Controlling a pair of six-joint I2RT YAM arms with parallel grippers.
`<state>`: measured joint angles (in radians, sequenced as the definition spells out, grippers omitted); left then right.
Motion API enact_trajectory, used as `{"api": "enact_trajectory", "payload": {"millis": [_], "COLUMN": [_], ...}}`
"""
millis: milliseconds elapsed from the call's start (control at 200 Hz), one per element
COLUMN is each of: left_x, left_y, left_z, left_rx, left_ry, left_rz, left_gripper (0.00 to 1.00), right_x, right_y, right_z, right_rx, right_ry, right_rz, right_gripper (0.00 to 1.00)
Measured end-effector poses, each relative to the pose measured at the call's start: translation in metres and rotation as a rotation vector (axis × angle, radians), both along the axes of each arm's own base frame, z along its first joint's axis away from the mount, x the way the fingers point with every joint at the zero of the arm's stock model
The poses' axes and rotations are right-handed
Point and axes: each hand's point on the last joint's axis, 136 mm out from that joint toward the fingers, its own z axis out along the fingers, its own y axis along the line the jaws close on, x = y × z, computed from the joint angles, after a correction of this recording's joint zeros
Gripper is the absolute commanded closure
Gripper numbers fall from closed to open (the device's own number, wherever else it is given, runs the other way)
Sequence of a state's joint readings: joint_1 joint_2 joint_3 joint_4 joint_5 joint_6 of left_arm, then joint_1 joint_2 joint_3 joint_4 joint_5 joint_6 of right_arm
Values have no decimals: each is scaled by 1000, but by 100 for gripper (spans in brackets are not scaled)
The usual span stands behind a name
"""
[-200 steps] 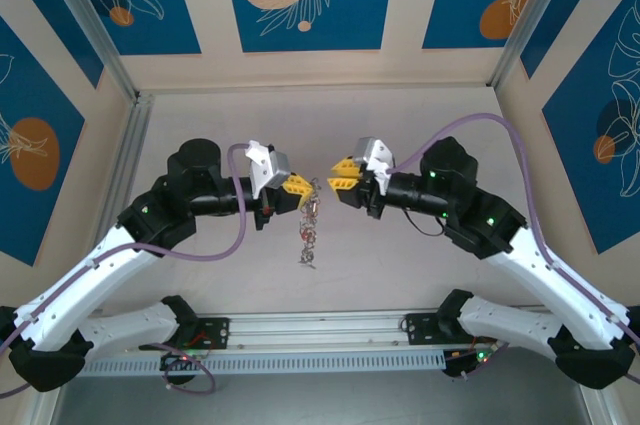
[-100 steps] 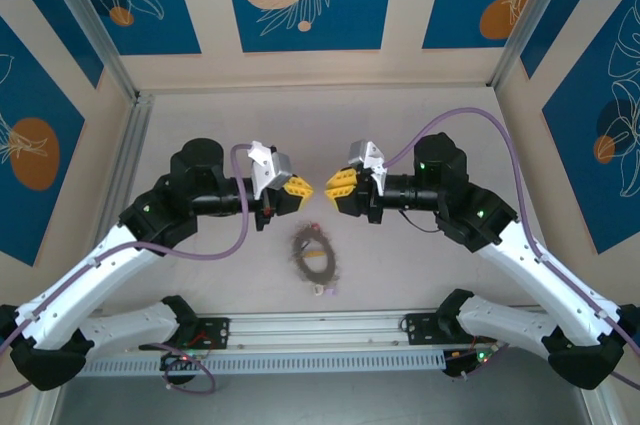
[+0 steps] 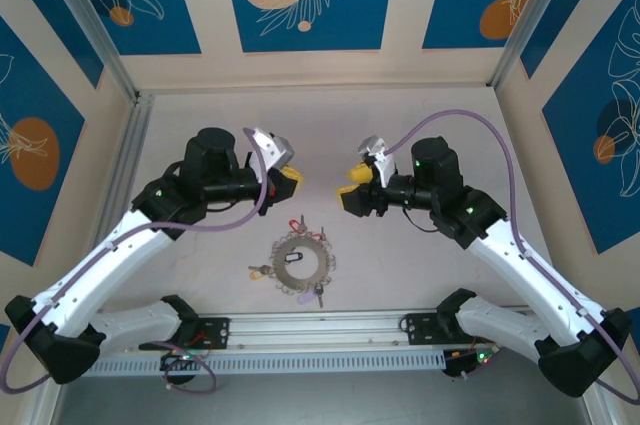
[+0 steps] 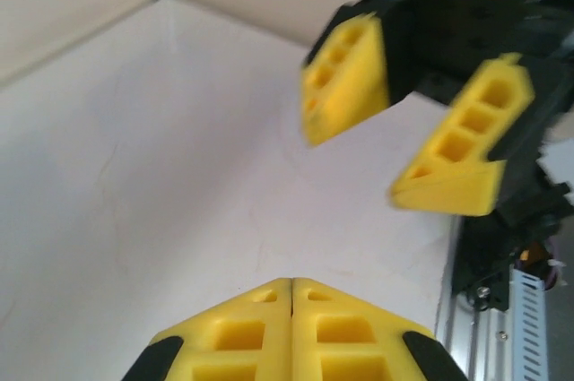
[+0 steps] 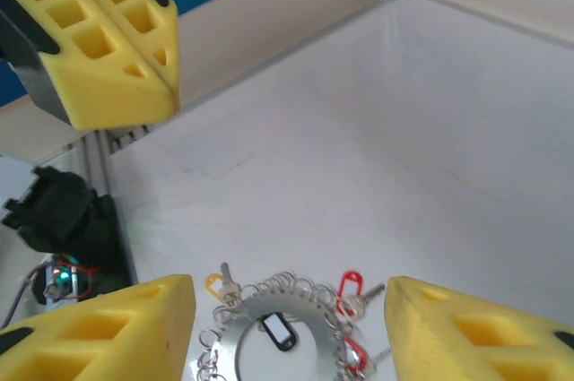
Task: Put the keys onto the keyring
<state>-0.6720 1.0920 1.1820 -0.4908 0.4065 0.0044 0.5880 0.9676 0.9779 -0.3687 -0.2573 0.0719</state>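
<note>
Left claw [image 3: 291,176] is hovering clenched, its yellow fingers pressing together on nothing, while the right claw [image 3: 355,188] is hanging released opposite it, jaws standing well apart and empty. Both are floating above the pale, smooth table [image 3: 420,115].

Down on that surface, nearer than the claws and between them, the large flat silver-grey metal keyring [image 3: 298,263] with small loops round its rim is lying flat. Tiny metal keys with red, yellow and black plastic tags [image 5: 348,284] are sitting around its edge; whether each one is hooking through a loop is too small to tell.

The ring is looking stiff, thin and probably slippery, hugging the table, so taking it across the outer rim seems wisest. The keys are looking light and likely to swing or slide.

No brand, label or writing is showing legibly.
</note>
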Motion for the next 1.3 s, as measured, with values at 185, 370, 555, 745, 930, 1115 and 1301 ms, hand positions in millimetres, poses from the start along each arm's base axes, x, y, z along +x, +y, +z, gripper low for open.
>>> {"api": "enact_trajectory", "payload": {"millis": [185,370,555,745,930,1115,1301], "left_x": [25,32,42,52,58,60,63], "left_y": [43,85,126,152,161,183,203], "left_z": [-64,-127,-170,-178,-172,-165,-156], "left_rx": [100,128,25,-100,-172,-238,-301], "left_ry": [228,456,646,687,662,647,621], "left_rz": [226,418,606,717,748,806,853], "left_gripper": [83,82,81,79,79,79,79], "right_x": [10,11,-25,-44,-45,-50,-58], "right_y": [-5,9,53,92,125,150,162], "right_z": [-43,-75,-121,-148,-172,-202,-215], "right_rx": [-54,-110,-257,-366,-455,-554,-607], "right_ry": [113,196,237,232,186,145,106], "right_rz": [-56,-22,196,353,423,484,528], "right_gripper": [31,35,44,49,52,52,53]}}
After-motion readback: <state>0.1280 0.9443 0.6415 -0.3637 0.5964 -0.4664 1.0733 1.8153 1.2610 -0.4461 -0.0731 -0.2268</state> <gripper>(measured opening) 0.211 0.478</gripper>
